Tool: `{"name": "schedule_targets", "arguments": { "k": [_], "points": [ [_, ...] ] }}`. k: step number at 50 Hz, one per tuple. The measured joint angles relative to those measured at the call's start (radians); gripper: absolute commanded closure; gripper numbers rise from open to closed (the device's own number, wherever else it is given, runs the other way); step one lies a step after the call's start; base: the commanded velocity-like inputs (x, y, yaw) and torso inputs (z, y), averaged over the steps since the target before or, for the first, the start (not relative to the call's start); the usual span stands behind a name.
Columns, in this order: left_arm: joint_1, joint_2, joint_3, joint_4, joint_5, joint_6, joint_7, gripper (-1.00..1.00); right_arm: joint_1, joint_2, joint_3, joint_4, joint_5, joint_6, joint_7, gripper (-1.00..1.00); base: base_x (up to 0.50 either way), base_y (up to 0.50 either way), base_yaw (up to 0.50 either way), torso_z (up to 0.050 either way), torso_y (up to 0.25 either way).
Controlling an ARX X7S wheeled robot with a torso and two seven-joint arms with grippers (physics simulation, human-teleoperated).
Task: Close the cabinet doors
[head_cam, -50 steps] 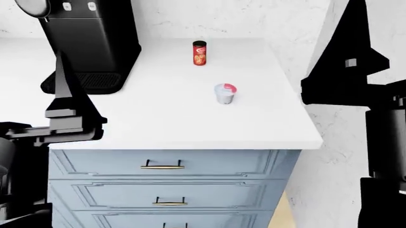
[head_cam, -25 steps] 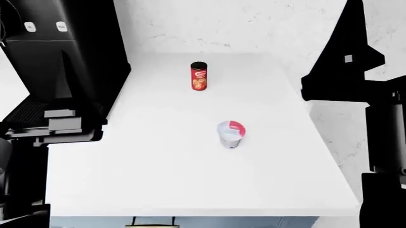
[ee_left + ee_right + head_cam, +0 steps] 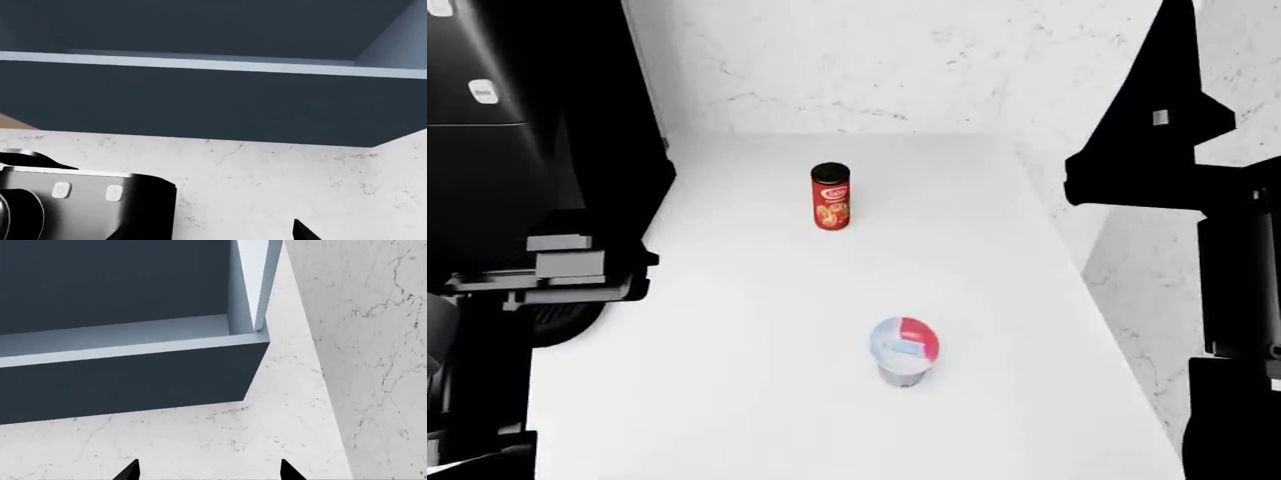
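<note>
A dark blue wall cabinet (image 3: 127,375) hangs on a white marbled wall, above and ahead of both arms; both wrist cameras look up at its underside. In the right wrist view, the cabinet's long axis runs sideways along the wall, and its right end stops short of the room corner. A pale blue cabinet door (image 3: 257,280) stands open at that right end, seen edge-on and swung out from the cabinet front. The right gripper (image 3: 208,471) shows only as two black fingertips set apart, so it is open and holds nothing; it sits below the cabinet, not touching it. The left gripper (image 3: 303,231) shows only one black tip, so I cannot tell whether it is open or closed. In the head view, a white countertop (image 3: 747,400) carries a red canister (image 3: 830,197), a yogurt cup (image 3: 904,351) nearer the robot, and a black coffee machine (image 3: 521,150) at the left.
</note>
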Motion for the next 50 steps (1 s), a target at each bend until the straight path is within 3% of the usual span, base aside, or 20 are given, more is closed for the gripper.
{"name": "schedule_targets", "arguments": {
  "k": [14, 20, 28, 50],
  "points": [
    [0.008, -0.008, 0.007, 0.002, 0.010, 0.026, -0.009, -1.00, -0.002, 0.001, -0.008, 0.004, -0.012, -0.004, -0.003, -1.00, -0.06, -0.05, 0.00, 0.000, 0.000],
    [0.008, -0.012, 0.007, 0.002, 0.000, 0.024, -0.015, -1.00, -0.005, 0.002, -0.004, 0.006, -0.006, -0.012, -0.006, -1.00, 0.45, -0.09, 0.00, 0.000, 0.000],
    [0.005, -0.015, 0.011, -0.002, -0.011, 0.021, -0.022, -1.00, -0.006, 0.003, -0.003, 0.011, -0.007, -0.014, -0.002, -1.00, 0.01, 0.00, 0.00, 0.000, 0.001],
    [0.001, -0.040, 0.031, 0.006, -0.023, 0.019, -0.034, -1.00, -0.007, 0.005, -0.013, 0.012, -0.021, -0.018, -0.004, -1.00, 0.00, 0.00, 0.00, 0.050, 0.000]
  ]
}}
